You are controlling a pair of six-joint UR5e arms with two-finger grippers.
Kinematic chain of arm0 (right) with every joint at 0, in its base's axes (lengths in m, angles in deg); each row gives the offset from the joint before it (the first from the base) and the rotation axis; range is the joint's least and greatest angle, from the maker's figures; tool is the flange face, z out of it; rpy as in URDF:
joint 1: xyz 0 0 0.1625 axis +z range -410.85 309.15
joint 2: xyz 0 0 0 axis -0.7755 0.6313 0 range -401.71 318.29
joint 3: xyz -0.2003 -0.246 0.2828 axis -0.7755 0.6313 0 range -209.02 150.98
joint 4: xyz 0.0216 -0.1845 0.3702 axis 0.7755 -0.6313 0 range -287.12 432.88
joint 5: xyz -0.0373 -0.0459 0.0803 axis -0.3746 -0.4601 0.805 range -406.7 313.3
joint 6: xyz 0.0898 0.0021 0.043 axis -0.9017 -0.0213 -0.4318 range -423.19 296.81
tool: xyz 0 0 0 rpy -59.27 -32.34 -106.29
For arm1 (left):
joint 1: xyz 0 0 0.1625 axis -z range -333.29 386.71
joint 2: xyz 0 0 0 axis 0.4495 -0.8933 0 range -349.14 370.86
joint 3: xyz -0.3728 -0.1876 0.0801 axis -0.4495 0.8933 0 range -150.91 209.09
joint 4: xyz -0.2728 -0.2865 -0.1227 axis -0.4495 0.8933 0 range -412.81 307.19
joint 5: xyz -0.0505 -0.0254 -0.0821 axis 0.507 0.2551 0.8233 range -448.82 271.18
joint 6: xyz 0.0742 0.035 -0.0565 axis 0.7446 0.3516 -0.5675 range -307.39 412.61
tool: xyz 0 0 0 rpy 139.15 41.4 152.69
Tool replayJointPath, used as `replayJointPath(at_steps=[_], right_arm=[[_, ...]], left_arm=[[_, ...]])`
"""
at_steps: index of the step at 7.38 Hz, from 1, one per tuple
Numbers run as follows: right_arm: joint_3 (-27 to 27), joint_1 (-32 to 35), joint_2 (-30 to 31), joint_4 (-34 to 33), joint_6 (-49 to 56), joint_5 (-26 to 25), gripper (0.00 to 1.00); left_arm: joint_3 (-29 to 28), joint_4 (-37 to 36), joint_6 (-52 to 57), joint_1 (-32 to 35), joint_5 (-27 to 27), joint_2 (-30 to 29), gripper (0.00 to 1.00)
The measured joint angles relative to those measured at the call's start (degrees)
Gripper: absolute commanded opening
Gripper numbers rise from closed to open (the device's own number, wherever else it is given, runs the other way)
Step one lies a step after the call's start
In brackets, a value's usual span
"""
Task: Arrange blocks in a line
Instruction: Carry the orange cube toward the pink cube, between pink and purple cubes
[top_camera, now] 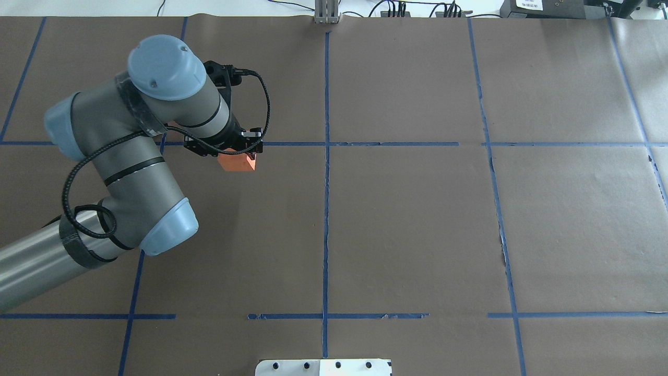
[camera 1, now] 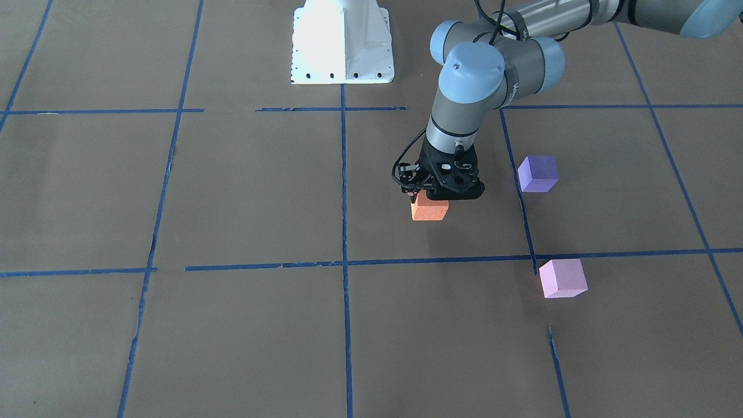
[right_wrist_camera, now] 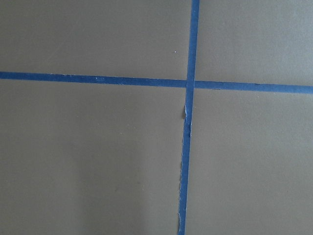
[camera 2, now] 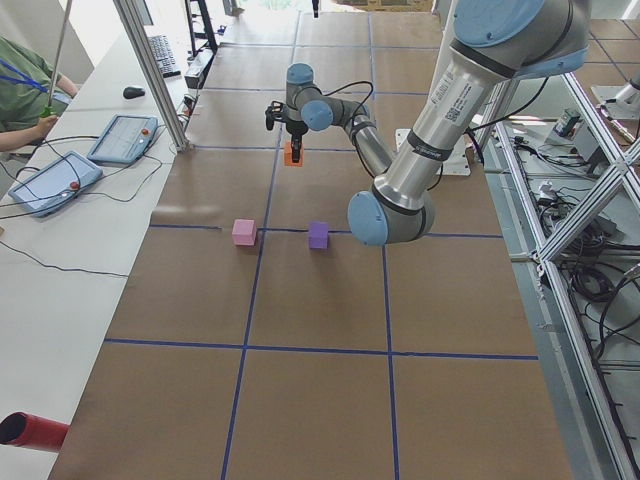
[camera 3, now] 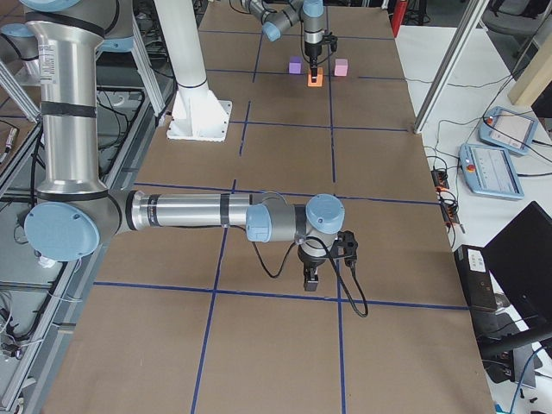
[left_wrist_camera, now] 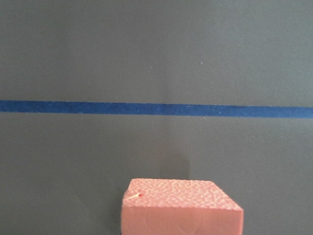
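My left gripper (camera 1: 432,199) stands upright over the orange block (camera 1: 429,209) and is shut on it above the table surface; the gripper body hides the fingertips. The overhead view shows the same gripper (top_camera: 236,154) and block (top_camera: 238,162). The left wrist view shows the block (left_wrist_camera: 181,208) close at the bottom. The violet-blue block (camera 1: 537,173) lies apart, beside a tape line. The pale pink-lilac block (camera 1: 562,278) lies nearer the operators' side. My arm hides both in the overhead view. My right gripper (camera 3: 311,278) points down over bare paper far from the blocks; I cannot tell its state.
Brown paper with a blue tape grid (camera 1: 343,262) covers the table. The white robot base (camera 1: 342,43) stands at the robot's edge. Tablets (camera 2: 125,138) and cables lie on a side bench beside an operator. A red roll (camera 2: 28,430) lies at the near corner.
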State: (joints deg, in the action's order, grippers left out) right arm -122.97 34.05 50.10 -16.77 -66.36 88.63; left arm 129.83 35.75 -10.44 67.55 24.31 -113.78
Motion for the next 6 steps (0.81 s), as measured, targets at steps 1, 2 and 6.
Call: replayJointPath(at_steps=[1, 2, 6], right_arm=[[0.0, 0.0, 0.0, 0.0, 0.0, 0.0, 1.0], [0.0, 0.0, 0.0, 0.0, 0.0, 0.0, 1.0], [0.0, 0.0, 0.0, 0.0, 0.0, -0.1, 1.0]], left_arm=[[2.2, -0.8, 2.8, 1.7, 1.1, 2.6, 0.0], [3.0, -0.5, 4.7, 3.6, 2.5, 5.2, 0.0], [-0.4, 6.3, 8.0, 8.0, 5.2, 13.7, 0.0]])
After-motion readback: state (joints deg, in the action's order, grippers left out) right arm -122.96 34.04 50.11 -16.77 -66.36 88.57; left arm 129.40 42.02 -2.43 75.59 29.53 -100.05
